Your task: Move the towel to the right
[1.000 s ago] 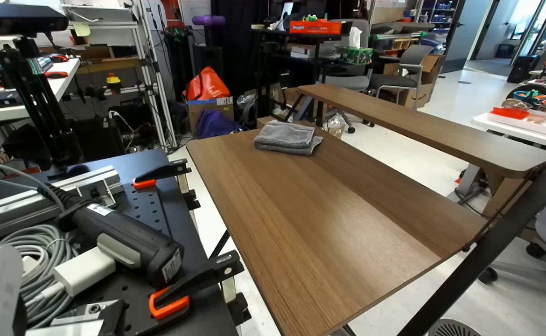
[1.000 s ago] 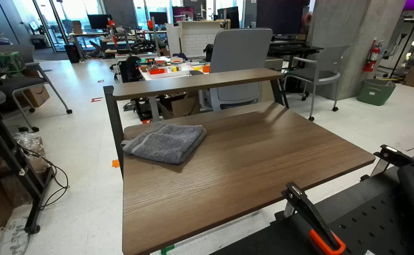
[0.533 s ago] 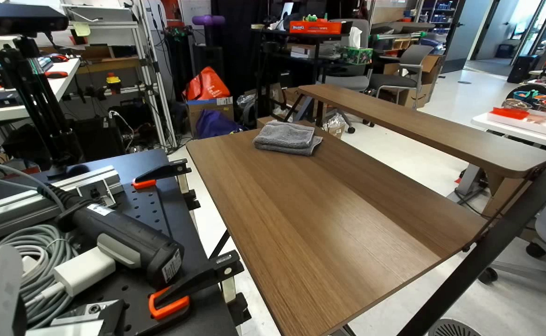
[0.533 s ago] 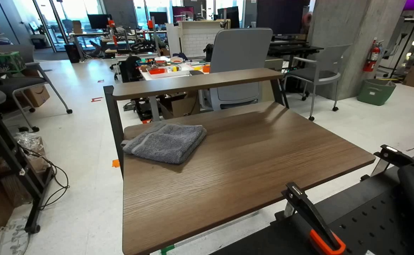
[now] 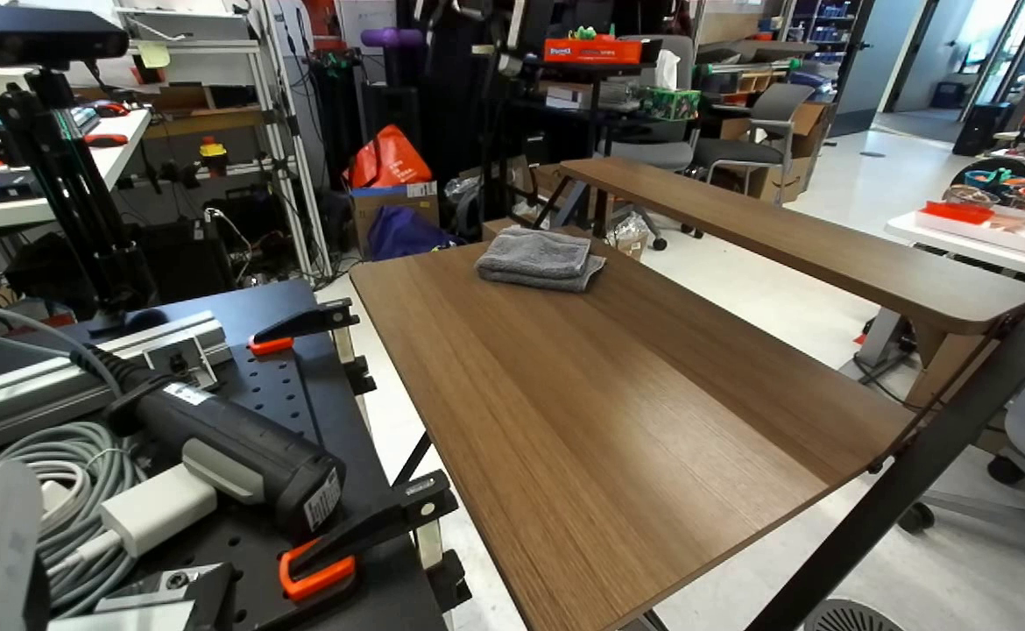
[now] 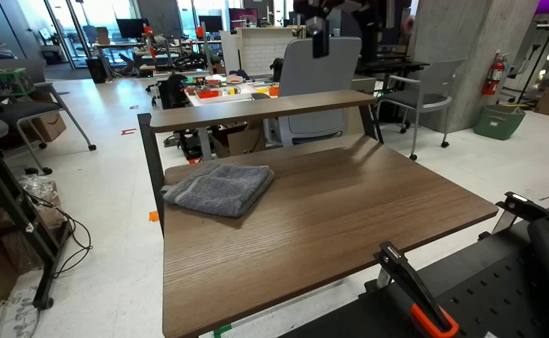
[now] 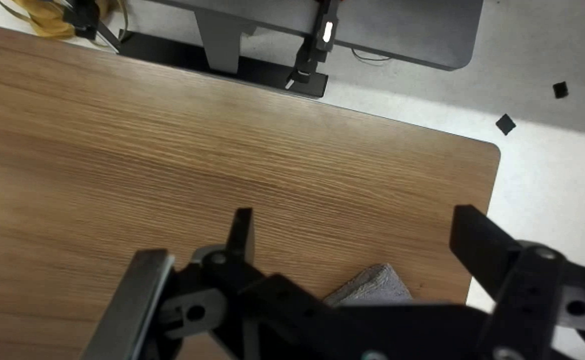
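Grey towel (image 6: 220, 190) poss. overhangs tabletop (image 6: 321, 225) edge; gripper (image 7: 353, 215) well abv.

Gripper (image 7: 353, 220) at the lower edge of the wrist view, with fingers (image 7: 480, 245) set wide apart over a brown wood-grain tabletop (image 7: 172, 165); low in the gap between them, a corner of grey towel (image 7: 377, 287), otherwise hidden by dark linkage (image 7: 407, 325); at top, a grey bench (image 7: 402, 30) bearing a black clamp (image 7: 322, 45); at upper left, yellow material (image 7: 50, 20); at right, pale floor (image 7: 557, 190) with two black diamond-shaped marks (image 7: 505, 124)
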Robot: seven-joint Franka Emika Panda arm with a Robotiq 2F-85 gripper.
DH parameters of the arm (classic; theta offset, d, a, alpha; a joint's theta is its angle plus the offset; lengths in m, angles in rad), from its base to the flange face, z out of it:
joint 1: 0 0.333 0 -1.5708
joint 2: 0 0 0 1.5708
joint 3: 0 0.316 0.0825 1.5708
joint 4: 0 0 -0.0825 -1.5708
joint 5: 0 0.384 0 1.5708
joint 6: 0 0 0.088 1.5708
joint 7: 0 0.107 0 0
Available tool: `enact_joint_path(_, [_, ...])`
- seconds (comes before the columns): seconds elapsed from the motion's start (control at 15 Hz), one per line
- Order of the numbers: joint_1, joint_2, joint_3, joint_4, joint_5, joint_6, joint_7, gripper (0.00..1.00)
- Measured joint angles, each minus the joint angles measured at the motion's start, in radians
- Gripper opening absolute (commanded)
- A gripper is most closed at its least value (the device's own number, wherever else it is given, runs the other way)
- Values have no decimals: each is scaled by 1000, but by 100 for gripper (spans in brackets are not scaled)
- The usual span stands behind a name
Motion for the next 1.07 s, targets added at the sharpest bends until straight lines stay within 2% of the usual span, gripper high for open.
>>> enact_joint_path(0.2, [30,128,26,88,-24,21,24,100])
enact_joint_path(0.53, [92,325,30,223,-148,84,94,100])
enact_joint_path(1.07, [173,586,11,412,-318,274,154,100])
